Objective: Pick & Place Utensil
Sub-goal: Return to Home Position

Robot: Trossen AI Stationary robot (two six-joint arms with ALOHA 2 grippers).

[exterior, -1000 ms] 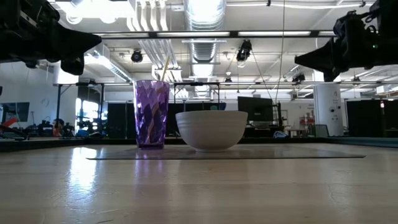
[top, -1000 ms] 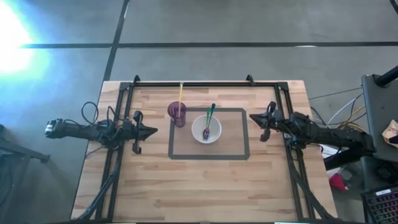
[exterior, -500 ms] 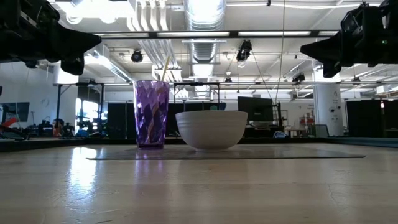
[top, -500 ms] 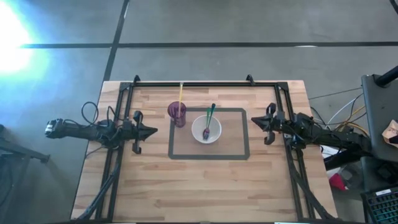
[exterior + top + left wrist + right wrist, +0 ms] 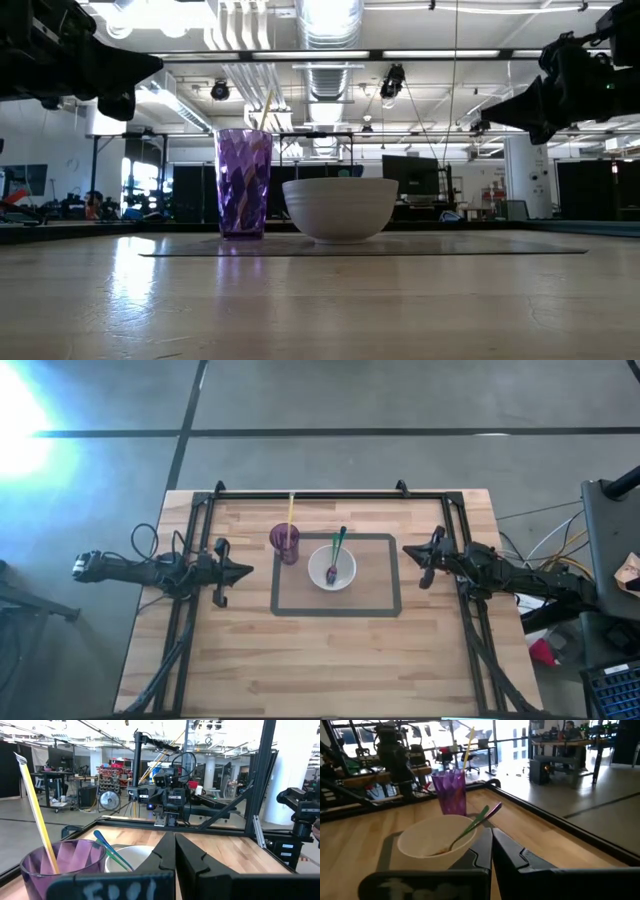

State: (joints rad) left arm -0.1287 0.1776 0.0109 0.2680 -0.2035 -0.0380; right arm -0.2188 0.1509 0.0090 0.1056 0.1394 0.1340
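Note:
A white bowl (image 5: 332, 568) stands on a dark-bordered mat (image 5: 275, 575) at the table's middle. A green-handled utensil (image 5: 339, 542) and a purple one (image 5: 494, 810) lie in it, heads down in the bowl (image 5: 437, 842), handles leaning on its far rim. A purple cup (image 5: 285, 542) with a yellow straw (image 5: 291, 510) stands just left of the bowl. My left gripper (image 5: 247, 571), shut, hovers left of the mat. My right gripper (image 5: 405, 550), shut, hovers right of it, pointing at the bowl. In the low view both grippers (image 5: 150, 68) (image 5: 480, 112) stand above cup height.
A black metal frame (image 5: 310, 493) runs along the table's far edge and down both sides under the arms. Bare wood (image 5: 330, 660) lies between the mat and the near edge. Cables (image 5: 150, 545) trail from the left arm.
My right gripper drew back a little toward the table's right edge and rose, then came back toward the bowl, lower, with its tip dipped slightly. Cup, bowl and utensils have not moved.

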